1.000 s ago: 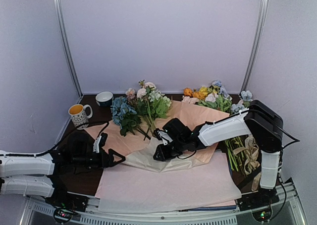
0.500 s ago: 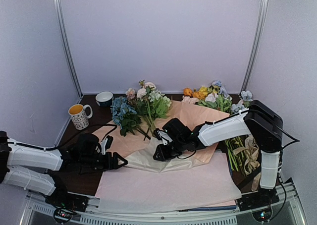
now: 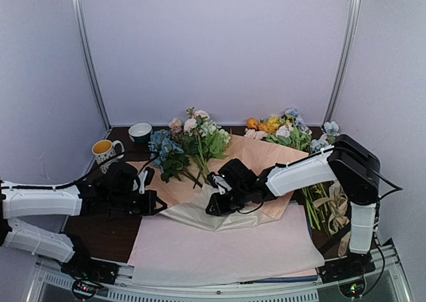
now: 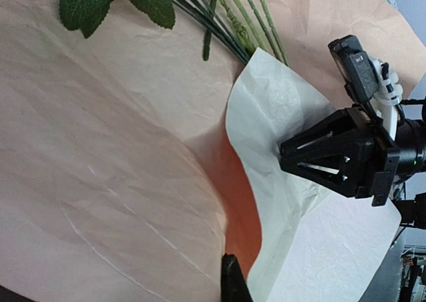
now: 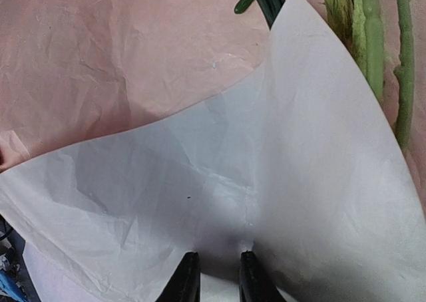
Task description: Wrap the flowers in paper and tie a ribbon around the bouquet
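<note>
The flowers point(image 3: 193, 142) lie with their heads at the back and their stems point(image 4: 233, 19) running down onto the peach paper point(image 3: 256, 159). They lie loose; no bouquet shows. A corner of the paper is folded over the stem ends, cream side up point(image 5: 219, 175). My right gripper point(image 3: 213, 206) is part open, with its fingertips at this flap. My left gripper point(image 3: 157, 205) is shut on the paper's near left edge, where the sheet rises in a fold point(image 4: 229, 182). The tan ribbon point(image 3: 335, 207) lies at the right by the right arm's base.
Pale pink sheets point(image 3: 226, 249) cover the table's front. A larger loose bunch with orange and yellow blooms point(image 3: 276, 128) lies at the back right, its stems point(image 3: 310, 212) trailing forward. A patterned mug point(image 3: 106, 153) and a small bowl point(image 3: 140, 130) stand at the back left.
My left gripper moved right to the paper's edge and closed on it, from wide open. The right gripper and the flap under it have stayed put.
</note>
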